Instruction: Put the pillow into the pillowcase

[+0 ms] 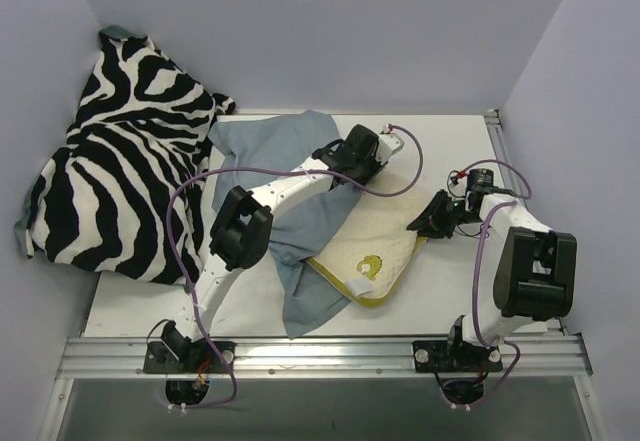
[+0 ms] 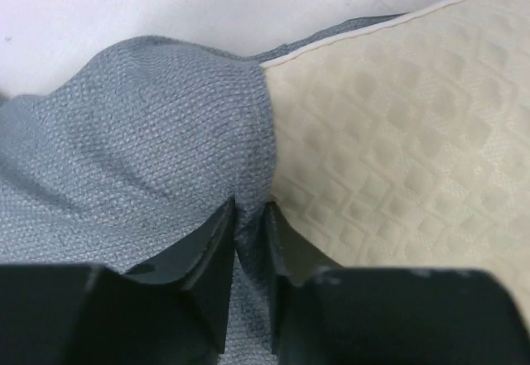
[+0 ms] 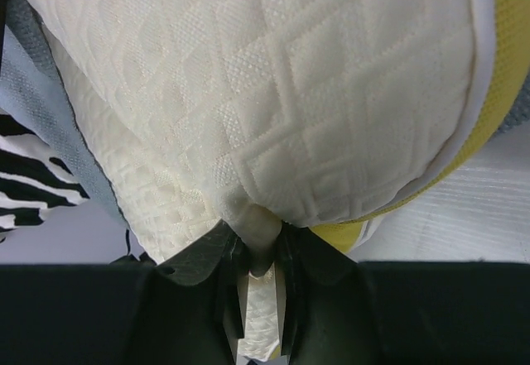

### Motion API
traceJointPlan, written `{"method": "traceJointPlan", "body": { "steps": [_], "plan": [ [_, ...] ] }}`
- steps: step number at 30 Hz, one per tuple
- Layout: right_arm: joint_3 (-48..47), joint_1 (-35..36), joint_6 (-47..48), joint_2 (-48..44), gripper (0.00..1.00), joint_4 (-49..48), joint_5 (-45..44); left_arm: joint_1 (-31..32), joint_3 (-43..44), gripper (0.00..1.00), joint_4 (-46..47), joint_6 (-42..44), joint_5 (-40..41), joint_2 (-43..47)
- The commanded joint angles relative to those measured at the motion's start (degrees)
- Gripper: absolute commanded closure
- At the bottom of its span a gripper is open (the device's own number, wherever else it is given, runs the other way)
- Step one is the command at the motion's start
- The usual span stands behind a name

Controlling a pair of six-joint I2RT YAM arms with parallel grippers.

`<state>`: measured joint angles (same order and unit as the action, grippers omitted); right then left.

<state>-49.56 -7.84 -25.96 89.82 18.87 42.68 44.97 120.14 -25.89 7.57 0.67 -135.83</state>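
White-shelled arms (image 1: 290,185), bulky black joint housings (image 1: 240,229), looping purple cables (image 1: 175,226), matte black fingers (image 2: 207,257)

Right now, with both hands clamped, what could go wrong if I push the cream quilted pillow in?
1. The right hand pinches the cream quilted pillow by a thin bit of edge; a push may slip it free.
2. The left hand grips a small fold of the grey-blue cloth pillowcase, possibly both layers, so the opening may stay shut.
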Motion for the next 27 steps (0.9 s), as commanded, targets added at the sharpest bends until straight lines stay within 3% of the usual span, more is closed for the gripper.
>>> {"method": "traceJointPlan", "body": {
  "steps": [1,7,14,20,22,25,27],
  "plan": [
    [1.1,0.1,2.1,1.8,0.88,1.2,-1.0,-0.2,4.3,0.74,2.5,0.5,-5.5,0.6],
    [-1.1,1.6,0.4,4.3,0.92,-1.0,4.0,3.8,6.7,1.00,3.9,-5.1,-26.6,3.6],
    [-2.3,1.8,-7.3,2.4,0.92,-10.3,11.8,9.9,4.1,1.00,12.3,-19.9,-41.2,7.9],
    [-8.5,0.6,-5.7,2.6,0.92,-11.1,11.1,7.0,-2.4,1.00,14.2,-20.9,-31.7,10.5],
    [-10.2,-0.1,-4.2,3.6,0.92,-10.2,9.9,5.1,-1.6,0.68,11.1,-19.1,-23.5,10.8],
    [-15.3,-0.7,-1.1,6.1,0.80,-4.8,9.4,2.7,-1.2,0.48,6.6,-12.3,-19.5,14.0],
    [-17.4,-0.7,2.0,4.9,0.56,1.7,9.5,1.3,-4.7,0.40,2.2,-5.4,-18.9,17.2]
  ]
}}
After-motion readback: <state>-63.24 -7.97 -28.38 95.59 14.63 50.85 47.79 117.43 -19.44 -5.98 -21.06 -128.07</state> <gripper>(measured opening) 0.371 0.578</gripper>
